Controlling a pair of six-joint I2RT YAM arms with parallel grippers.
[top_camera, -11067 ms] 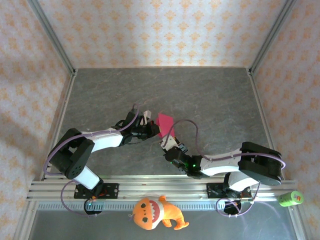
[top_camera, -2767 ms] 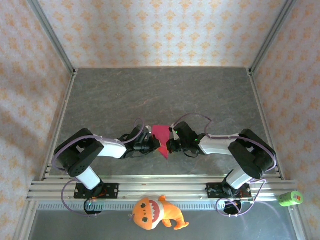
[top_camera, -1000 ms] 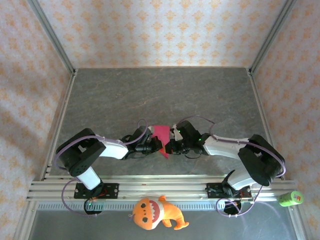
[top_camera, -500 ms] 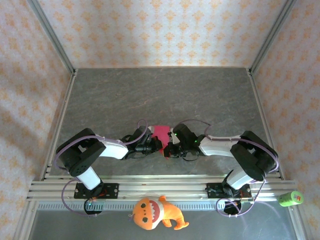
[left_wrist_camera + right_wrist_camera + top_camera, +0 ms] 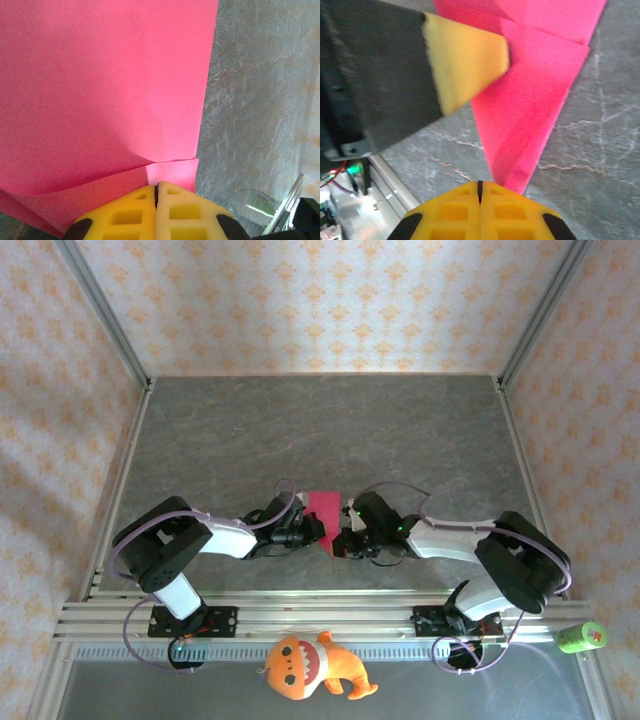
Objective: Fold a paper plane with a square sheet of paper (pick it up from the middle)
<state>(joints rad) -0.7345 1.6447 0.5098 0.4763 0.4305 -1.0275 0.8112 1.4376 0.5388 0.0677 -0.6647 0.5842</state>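
The square sheet of paper is a folded magenta-pink piece lying on the grey table between both grippers, with one end narrowing to a point toward the near edge. My left gripper is shut, its yellow fingertips resting against the paper where a folded flap meets a lower layer. In the right wrist view, one left finger lies across the paper. My right gripper is shut with nothing in its seam. The paper's point ends just beside its right fingertip.
An orange plush toy lies past the aluminium rail at the near edge. A green cylinder sits at the rail's right end. Patterned walls and metal posts enclose the table, which is bare toward the back.
My right gripper has slid slightly toward the near edge, along the paper's pointed end, and its arm has shifted. The left arm has moved down and toward the near edge.
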